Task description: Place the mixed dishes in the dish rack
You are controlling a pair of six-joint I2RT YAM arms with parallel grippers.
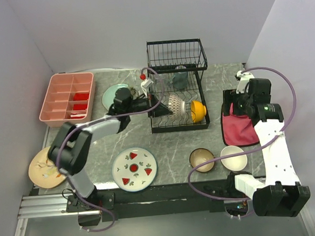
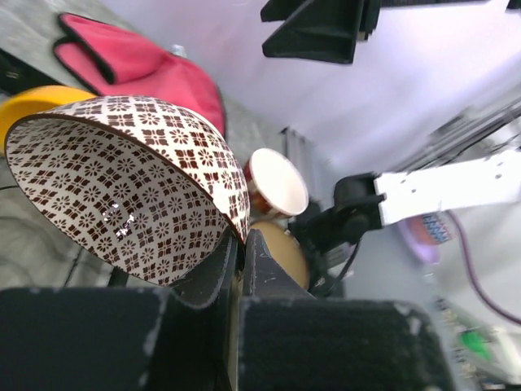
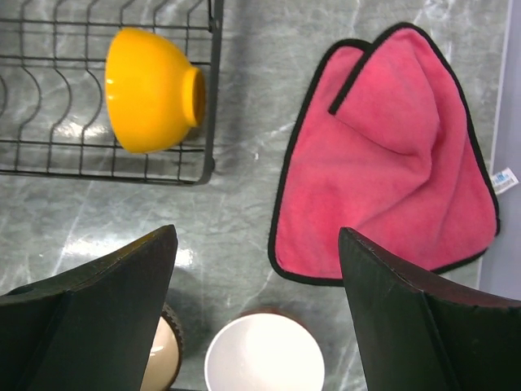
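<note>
We see our left gripper [image 2: 237, 254] pinching the patterned bowl [image 2: 122, 187] by its rim, tilted within the dish rack [image 1: 180, 129] beside the orange bowl [image 1: 198, 111]; our right gripper [image 3: 256, 240] hangs spread above the pink towel

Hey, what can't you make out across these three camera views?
Top view: the left arm covers part of the green plate and the tan plate.
Top view: a greyish thing in the rack, behind wires, is too small.
Left wrist view: the patterned bowl hides most of the orange bowl.
Right wrist view: the bottom edge cuts the white bowl; a right finger hides most of the brown bowl.
</note>
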